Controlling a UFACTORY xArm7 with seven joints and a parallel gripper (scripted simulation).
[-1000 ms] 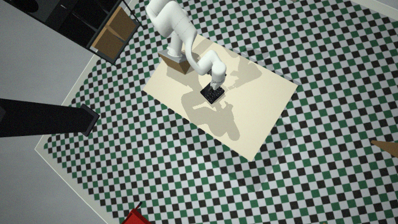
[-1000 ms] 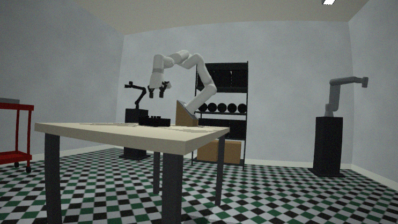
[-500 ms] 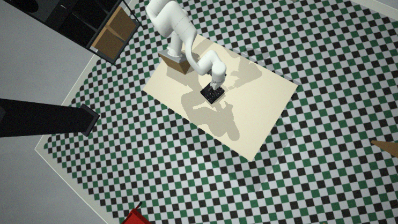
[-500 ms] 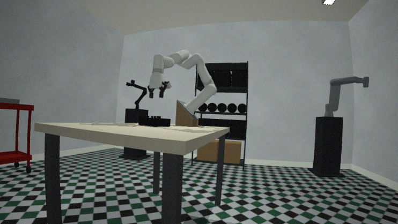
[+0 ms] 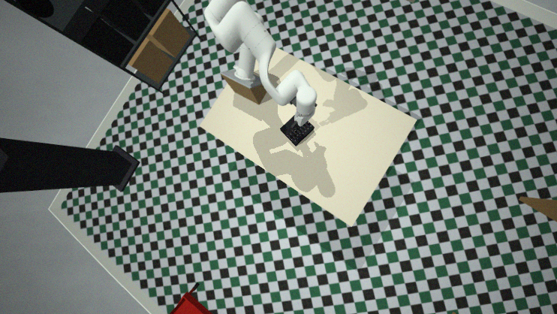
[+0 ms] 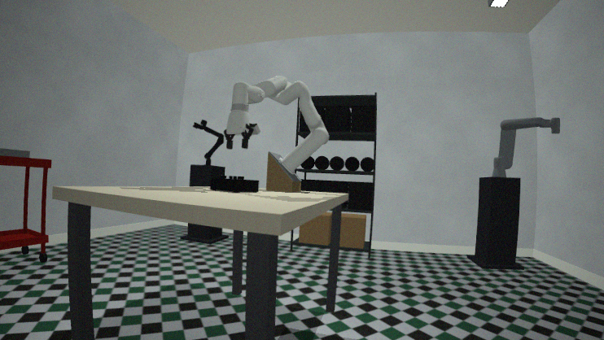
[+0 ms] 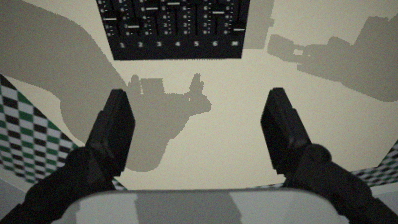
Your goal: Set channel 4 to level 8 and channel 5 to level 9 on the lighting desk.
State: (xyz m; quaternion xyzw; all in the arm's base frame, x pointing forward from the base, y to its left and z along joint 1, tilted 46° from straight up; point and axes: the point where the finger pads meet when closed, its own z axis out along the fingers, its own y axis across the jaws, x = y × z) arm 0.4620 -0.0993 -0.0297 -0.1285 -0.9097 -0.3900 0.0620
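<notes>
The black lighting desk (image 5: 297, 131) (image 6: 234, 184) (image 7: 172, 50) stands flat on the cream table (image 5: 362, 155) (image 6: 203, 204) (image 7: 235, 150). In the wrist view its front edge shows numbered channels, and several fader caps with light lines sit at different heights at the frame's top. The cap on the rightmost channel (image 7: 239, 28) sits lowest. The upper part of the desk is cut off. My gripper (image 6: 237, 145) (image 7: 198, 105) is open and empty. It hangs well above the desk, over the table just in front of the desk's numbered edge.
The arm's wedge-shaped brown base (image 5: 249, 87) (image 6: 281, 172) stands on the table behind the desk. A black shelf rack (image 6: 338, 168) with boxes, a red cart (image 6: 25, 202) and two other arms on black pedestals (image 6: 498, 220) stand around the room.
</notes>
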